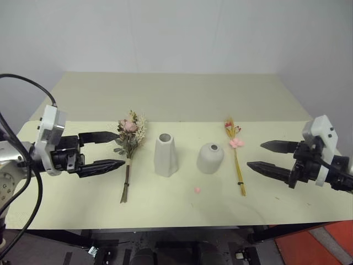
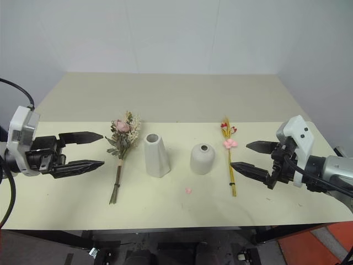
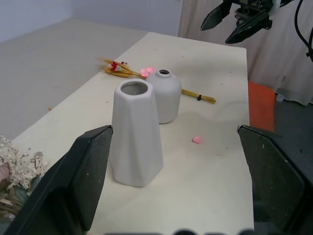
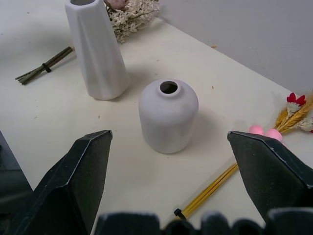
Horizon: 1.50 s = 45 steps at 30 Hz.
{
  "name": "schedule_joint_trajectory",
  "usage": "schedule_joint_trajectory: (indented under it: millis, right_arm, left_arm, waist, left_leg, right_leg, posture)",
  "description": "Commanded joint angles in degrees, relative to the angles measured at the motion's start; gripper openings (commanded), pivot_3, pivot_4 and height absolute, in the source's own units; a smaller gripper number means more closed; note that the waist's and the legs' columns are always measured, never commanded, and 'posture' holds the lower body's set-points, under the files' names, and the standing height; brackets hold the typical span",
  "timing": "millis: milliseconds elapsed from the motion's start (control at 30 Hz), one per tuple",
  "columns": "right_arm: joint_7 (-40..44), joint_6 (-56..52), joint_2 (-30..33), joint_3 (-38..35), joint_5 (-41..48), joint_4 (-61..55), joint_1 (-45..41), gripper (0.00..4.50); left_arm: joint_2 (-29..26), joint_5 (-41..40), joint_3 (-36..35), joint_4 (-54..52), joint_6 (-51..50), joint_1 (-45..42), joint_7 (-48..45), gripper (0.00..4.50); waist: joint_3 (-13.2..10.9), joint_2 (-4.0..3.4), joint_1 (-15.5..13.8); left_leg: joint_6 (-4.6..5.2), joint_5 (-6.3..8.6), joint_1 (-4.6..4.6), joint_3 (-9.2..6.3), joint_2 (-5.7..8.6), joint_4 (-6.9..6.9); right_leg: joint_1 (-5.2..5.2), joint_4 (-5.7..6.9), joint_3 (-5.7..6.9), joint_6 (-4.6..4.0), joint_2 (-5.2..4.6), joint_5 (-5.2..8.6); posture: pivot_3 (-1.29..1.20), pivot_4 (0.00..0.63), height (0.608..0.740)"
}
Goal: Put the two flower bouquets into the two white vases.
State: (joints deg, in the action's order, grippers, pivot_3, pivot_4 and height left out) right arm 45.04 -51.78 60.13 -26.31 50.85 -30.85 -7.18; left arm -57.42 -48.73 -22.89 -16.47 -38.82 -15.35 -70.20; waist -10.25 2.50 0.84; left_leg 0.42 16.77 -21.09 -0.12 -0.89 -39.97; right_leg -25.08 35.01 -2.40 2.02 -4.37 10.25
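A pale cream surface (image 1: 182,96) holds four things in a row, with a robot arm at each end.

At the far left, the left gripper (image 1: 113,149) hovers above the surface, pointing inward toward the row. Its jaws are spread wide and hold nothing.

Just beside its tips lies the bushy dried bouquet (image 1: 129,144), flat on the surface, with its pink rose and cream sprigs at the far end and its brown stems pointing toward the near edge.

Next stands the tall tapered white vase (image 1: 165,155), upright, mouth empty. Near it, to its right, stands the short domed white vase (image 1: 210,158), also upright and empty. A small loose pink petal (image 1: 197,190) lies on the surface in front of the two vases.

Right of the short vase lies the thin yellow-stemmed spray (image 1: 236,153), flat, blooms at the far end.

At the far right, the right gripper (image 1: 256,155) points inward, jaws wide apart and empty, near the spray without touching it.
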Motion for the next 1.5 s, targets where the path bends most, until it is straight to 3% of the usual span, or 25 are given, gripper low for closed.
schedule_joint_trajectory:
  millis: [33, 333, 467, 600, 733, 1000, 1133, 1433, 1500]
  right_arm:
    - [-0.3, -0.5, 1.0, -0.7, 0.4, -0.3, -1.2, 4.5]
    - [-3.4, -5.8, 2.0, 1.3, 1.3, 0.3, -3.6, 4.5]
    - [-11.9, -21.7, 2.5, 6.6, 5.6, 2.8, -11.4, 4.5]
    - [-20.3, -31.8, -2.8, 13.7, 3.2, 5.4, -20.0, 4.5]
    - [-30.7, -39.4, -12.5, 21.3, -5.8, 11.7, -28.9, 4.5]
    - [-39.9, -36.0, -22.9, 28.6, -21.9, 24.1, -32.5, 4.5]
    - [-39.5, -32.0, -24.4, 30.1, -25.8, 25.8, -32.6, 3.61]
    - [-37.0, -28.2, -26.1, 30.5, -30.1, 27.9, -33.1, 0.42]
    - [-37.4, -28.6, -27.2, 28.7, -30.7, 28.0, -33.1, 0.04]
  left_arm:
    - [-0.3, -0.5, -0.3, -0.5, 0.8, -1.2, 0.0, 4.44]
    - [-0.1, 0.1, 1.4, 1.1, 1.7, -2.9, -1.1, 4.44]
    - [0.2, -0.1, 3.2, 2.3, 2.5, -6.0, -2.3, 4.44]
    - [1.4, 0.5, 7.0, 4.5, 2.8, -11.4, -3.9, 4.44]
    - [3.1, 1.5, 10.1, 5.9, 3.4, -15.2, -5.0, 4.44]
    - [4.3, 2.4, 11.5, 6.4, 3.7, -16.8, -5.3, 4.44]
    - [4.1, 2.4, 10.9, 6.1, 3.5, -16.3, -5.4, 4.5]
    - [3.9, 2.2, 10.2, 5.4, 3.3, -15.1, -5.2, 4.5]
    - [3.9, 2.3, 10.3, 5.5, 3.4, -15.1, -5.2, 4.5]
  waist:
    - [0.0, 0.0, 0.0]
    - [0.0, 0.0, -0.1]
    - [0.0, 0.0, 0.1]
    - [0.0, 0.0, 0.1]
    - [0.0, 0.0, 0.4]
    - [0.0, -0.01, 0.1]
    - [0.0, -0.01, 0.2]
    - [0.0, -0.01, 0.5]
    - [0.0, -0.01, 0.5]
  left_leg:
    - [0.0, 0.0, 0.0, 0.0, 0.0, 0.0]
    - [0.0, 0.0, 0.0, 0.0, 0.0, 0.01]
    - [0.0, 0.0, -0.01, 0.01, 0.0, -0.01]
    - [0.0, 0.0, -0.02, -0.01, 0.0, 0.01]
    - [0.0, 0.0, -0.08, 0.0, 0.02, -0.01]
    - [0.0, 0.0, -0.25, -0.02, 0.06, 0.02]
    - [0.0, 0.0, -0.23, -0.01, 0.07, 0.0]
    - [0.0, 0.0, -0.13, -0.03, 0.04, 0.01]
    - [0.0, 0.0, -0.13, -0.03, 0.04, 0.02]
  right_leg:
    - [0.0, 0.0, 0.0, 0.0, 0.0, 0.0]
    - [-0.01, 0.0, 0.0, 0.0, 0.01, 0.0]
    - [-0.01, -0.01, -0.01, -0.02, 0.0, -0.01]
    - [-0.02, 0.0, 0.0, -0.05, 0.03, -0.01]
    - [-0.06, -0.01, -0.03, -0.05, 0.01, -0.02]
    - [-0.22, 0.0, 0.01, -0.05, -0.04, -0.04]
    - [-0.17, -0.03, 0.01, -0.03, -0.04, -0.06]
    - [-0.16, 0.02, 0.01, -0.03, 0.0, -0.06]
    - [-0.17, 0.02, 0.01, -0.03, 0.0, -0.06]
  posture:
    - [0.0, 0.15, 0.74]
    - [0.0, 0.15, 0.74]
    - [0.0, 0.15, 0.74]
    - [0.0, 0.15, 0.74]
    - [0.0, 0.15, 0.74]
    - [0.0, 0.15, 0.74]
    - [0.0, 0.15, 0.74]
    - [0.0, 0.15, 0.74]
    - [0.0, 0.15, 0.74]
